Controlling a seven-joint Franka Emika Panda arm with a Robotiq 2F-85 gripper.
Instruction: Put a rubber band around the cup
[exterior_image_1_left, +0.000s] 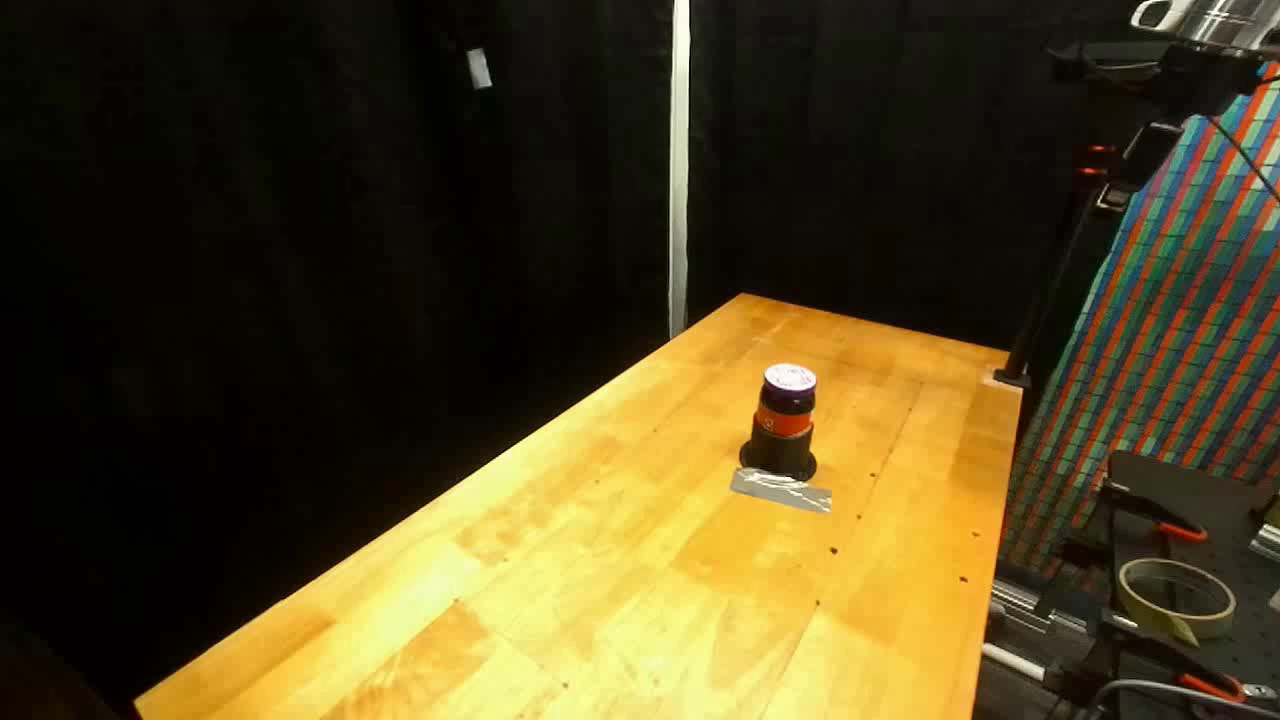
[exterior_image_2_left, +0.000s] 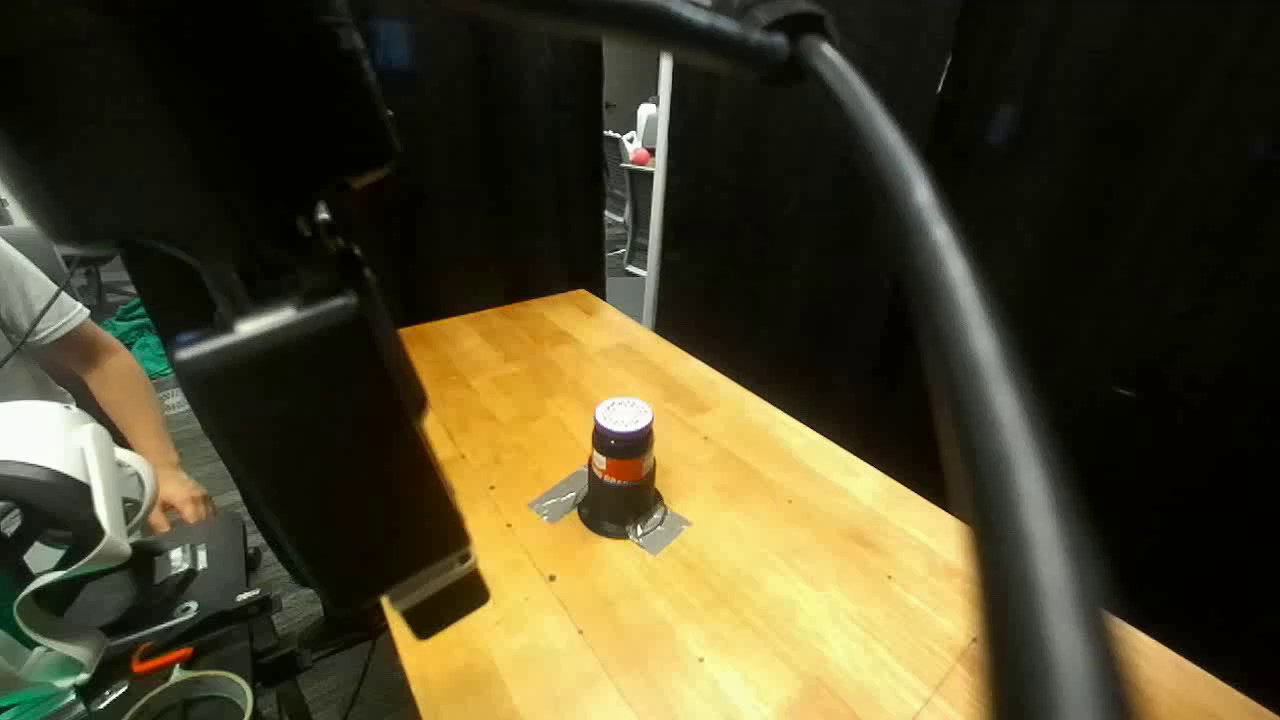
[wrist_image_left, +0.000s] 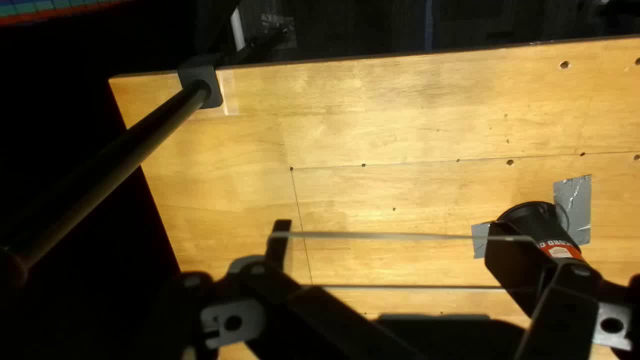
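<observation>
The cup (exterior_image_1_left: 785, 424) is a short dark cylinder with a red-orange stripe and a pale top. It stands upright on the wooden table in both exterior views (exterior_image_2_left: 622, 468). In the wrist view the cup (wrist_image_left: 559, 250) is at the right, partly hidden behind the right finger. My gripper (wrist_image_left: 392, 250) is open, its fingers wide apart. A thin pale rubber band (wrist_image_left: 387, 235) is stretched around both fingers, with two strands crossing the gap. The cup lies to the right of the gap in that view; the band does not surround it. I cannot make out the band in the exterior views.
Grey tape strips (exterior_image_2_left: 660, 532) hold the black base under the cup to the table (exterior_image_1_left: 620, 560). A black pole in a clamp (wrist_image_left: 202, 82) stands at a table corner. A dark arm part (exterior_image_2_left: 300, 440) and a thick cable (exterior_image_2_left: 960, 300) block an exterior view. A person (exterior_image_2_left: 110, 390) sits beside the table.
</observation>
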